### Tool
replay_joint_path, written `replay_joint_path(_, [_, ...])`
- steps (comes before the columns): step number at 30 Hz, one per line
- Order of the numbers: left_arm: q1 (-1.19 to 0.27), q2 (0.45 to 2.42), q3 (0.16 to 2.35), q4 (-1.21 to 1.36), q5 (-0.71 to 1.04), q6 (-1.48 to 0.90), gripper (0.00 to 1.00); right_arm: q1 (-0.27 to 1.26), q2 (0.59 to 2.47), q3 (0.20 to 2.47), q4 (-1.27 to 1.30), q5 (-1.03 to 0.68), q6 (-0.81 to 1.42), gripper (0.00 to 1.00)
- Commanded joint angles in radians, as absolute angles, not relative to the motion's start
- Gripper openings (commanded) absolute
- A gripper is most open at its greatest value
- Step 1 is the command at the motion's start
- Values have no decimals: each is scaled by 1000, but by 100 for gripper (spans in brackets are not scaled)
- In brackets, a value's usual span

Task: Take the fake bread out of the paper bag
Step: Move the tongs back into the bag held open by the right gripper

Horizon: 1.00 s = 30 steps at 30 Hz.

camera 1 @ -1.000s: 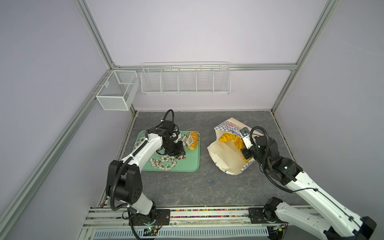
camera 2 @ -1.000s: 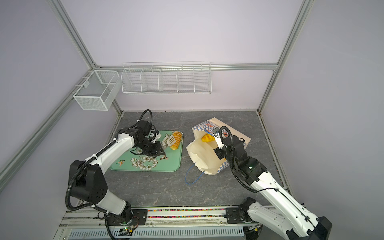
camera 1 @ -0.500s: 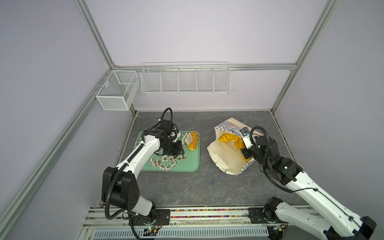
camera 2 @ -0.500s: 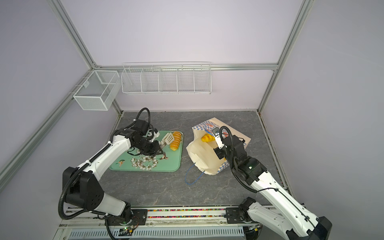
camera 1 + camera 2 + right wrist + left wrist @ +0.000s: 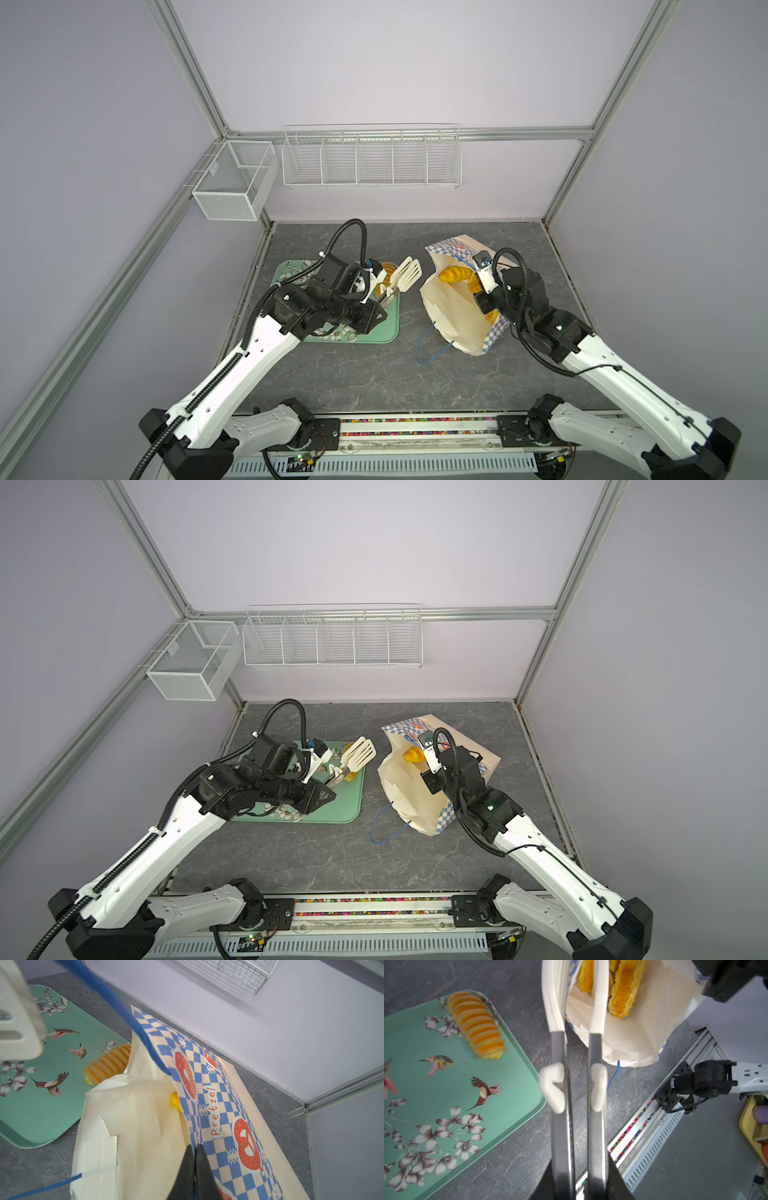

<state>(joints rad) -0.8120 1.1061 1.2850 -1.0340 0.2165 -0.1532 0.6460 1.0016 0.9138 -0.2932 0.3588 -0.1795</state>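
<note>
The paper bag (image 5: 453, 328) lies open at 3 o'clock of the green tray (image 5: 446, 1093) with fake bread (image 5: 455, 274) inside it. One ribbed loaf (image 5: 477, 1026) sits at the tray's 1 o'clock corner. The jaws of the right gripper (image 5: 195, 1153) pinch the bag's rim; the left gripper (image 5: 374, 318) clamps white tongs (image 5: 405, 274), tips near the bag's mouth

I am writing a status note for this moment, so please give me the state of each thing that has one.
tongs: tips apart, holding nothing
left gripper: shut on the tongs
paper bag: lying down, mouth held open
right gripper: shut on the paper bag's rim
ribbed loaf: out of the bag, lying on the tray
other bread: inside the bag
</note>
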Motion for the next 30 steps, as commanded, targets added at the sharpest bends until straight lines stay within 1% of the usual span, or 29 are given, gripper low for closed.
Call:
replay_joint_path(1, [-920, 1089, 1251, -977, 65, -183, 26, 650, 1017, 940, -275, 340, -155, 7])
replay_joint_path(4, [-974, 1077, 1210, -936, 0, -190, 26, 649, 1013, 941, -270, 335, -150, 7])
replay_joint_path(8, [-975, 1062, 1183, -925, -62, -183, 26, 649, 995, 941, -279, 334, -144, 7])
replay_joint_path(13, [-980, 1055, 1190, -904, -39, -148, 27, 650, 958, 931, -296, 346, -134, 7])
replay_joint_path(16, [-1024, 1075, 1221, -898, -49, -123, 27, 650, 936, 918, -296, 351, -125, 7])
replay_joint_path(19, [-1097, 1113, 1250, -891, -86, -95, 27, 649, 921, 910, -295, 355, -118, 7])
replay_joint_path(22, [-1133, 1170, 1271, -891, -104, -79, 27, 650, 911, 908, -298, 351, -115, 7])
replay_joint_path(27, [-1156, 1291, 1318, -880, -118, -48, 27, 649, 887, 889, -281, 298, -125, 7])
replay_joint_path(30, [-1160, 1337, 1305, -827, -135, -7, 28, 649, 860, 886, -283, 282, -123, 7])
